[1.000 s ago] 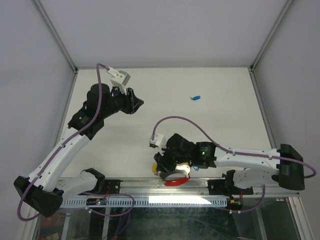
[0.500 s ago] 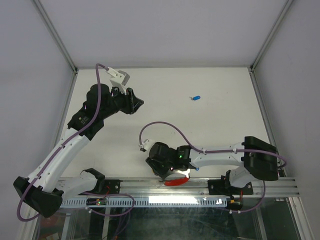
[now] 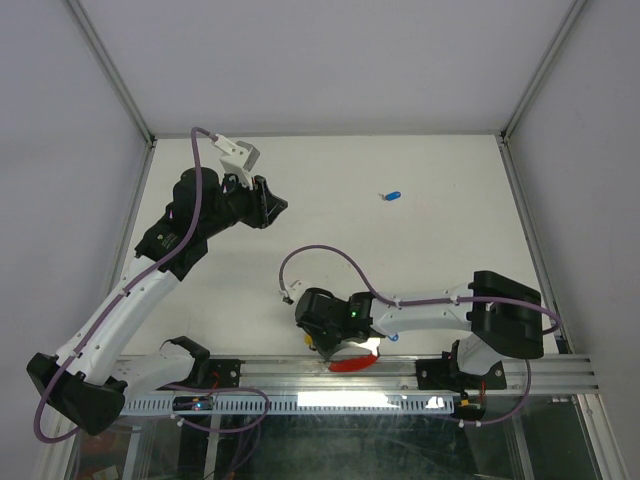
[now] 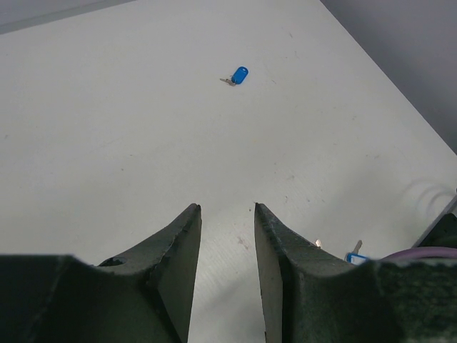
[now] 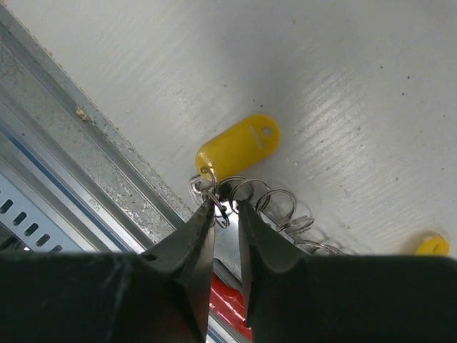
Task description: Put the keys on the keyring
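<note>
The keyring [image 5: 212, 187], hooked to the yellow key [image 5: 235, 146], lies between the tips of the right gripper [image 5: 223, 205], which are barely parted; whether they clamp it is unclear. The right arm reaches low along the near edge of the desk [image 5: 343, 86]. The left gripper [image 4: 227, 209] hovers raised and half open.

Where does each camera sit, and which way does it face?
Top external: overhead behind the bases, looking down; both arms show.
Left wrist: raised, looking across the table at the blue key; left gripper open.
Right wrist: low at the near rail; right gripper at the keyring, beside a yellow key.
Shared: top and left wrist both see the blue key.
</note>
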Controlling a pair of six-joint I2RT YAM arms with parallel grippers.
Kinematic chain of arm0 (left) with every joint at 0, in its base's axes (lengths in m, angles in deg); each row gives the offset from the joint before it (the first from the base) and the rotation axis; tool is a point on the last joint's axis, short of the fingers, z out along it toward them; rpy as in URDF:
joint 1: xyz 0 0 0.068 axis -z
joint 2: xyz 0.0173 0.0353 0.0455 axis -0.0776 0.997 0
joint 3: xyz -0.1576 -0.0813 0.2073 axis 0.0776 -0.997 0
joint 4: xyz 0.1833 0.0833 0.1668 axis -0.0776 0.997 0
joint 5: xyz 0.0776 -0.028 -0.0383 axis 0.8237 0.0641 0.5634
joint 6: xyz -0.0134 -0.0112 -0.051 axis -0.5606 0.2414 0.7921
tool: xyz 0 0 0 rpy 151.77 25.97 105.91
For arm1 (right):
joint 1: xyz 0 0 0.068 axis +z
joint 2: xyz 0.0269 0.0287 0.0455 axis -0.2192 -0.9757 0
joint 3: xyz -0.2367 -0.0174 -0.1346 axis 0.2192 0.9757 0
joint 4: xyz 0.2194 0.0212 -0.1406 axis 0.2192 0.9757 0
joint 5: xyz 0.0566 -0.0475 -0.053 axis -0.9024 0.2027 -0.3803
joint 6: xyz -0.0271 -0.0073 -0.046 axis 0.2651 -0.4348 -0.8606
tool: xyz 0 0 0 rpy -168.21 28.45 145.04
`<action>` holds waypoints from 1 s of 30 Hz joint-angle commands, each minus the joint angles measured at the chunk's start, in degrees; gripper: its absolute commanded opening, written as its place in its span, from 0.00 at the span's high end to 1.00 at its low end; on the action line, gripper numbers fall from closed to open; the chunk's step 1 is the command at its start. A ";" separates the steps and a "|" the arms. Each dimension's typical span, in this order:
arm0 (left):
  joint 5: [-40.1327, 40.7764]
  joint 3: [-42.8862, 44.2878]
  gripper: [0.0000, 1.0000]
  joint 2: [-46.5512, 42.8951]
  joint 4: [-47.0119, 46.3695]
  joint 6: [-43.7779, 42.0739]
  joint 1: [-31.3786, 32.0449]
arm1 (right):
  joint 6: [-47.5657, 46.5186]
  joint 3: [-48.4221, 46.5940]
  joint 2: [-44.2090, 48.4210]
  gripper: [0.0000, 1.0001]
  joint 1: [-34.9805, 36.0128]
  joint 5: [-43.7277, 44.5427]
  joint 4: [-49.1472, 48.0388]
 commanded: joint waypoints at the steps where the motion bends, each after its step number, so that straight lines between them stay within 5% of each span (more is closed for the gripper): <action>1: -0.29 0.78 0.66 -1.08 -1.71 0.31 -0.65 | 1.41 -2.08 -0.55 0.80 -0.08 -0.64 -1.64; 12: 0.02 0.58 0.66 -1.26 -1.44 0.06 -0.72 | 3.06 0.60 0.10 0.81 -2.15 -6.79 -6.78; 16: 0.05 0.35 0.66 -1.34 -1.44 -0.04 -0.72 | 3.37 0.81 0.44 0.98 -2.74 -7.15 -6.72; 19: -0.01 0.39 0.66 -1.34 -1.44 0.00 -0.72 | 3.32 1.56 2.53 1.00 -3.21 -6.52 -7.24; 30: 0.13 -0.01 0.67 -1.28 -1.45 -0.12 -0.80 | -5.14 3.88 18.36 1.00 -9.61 10.85 -0.52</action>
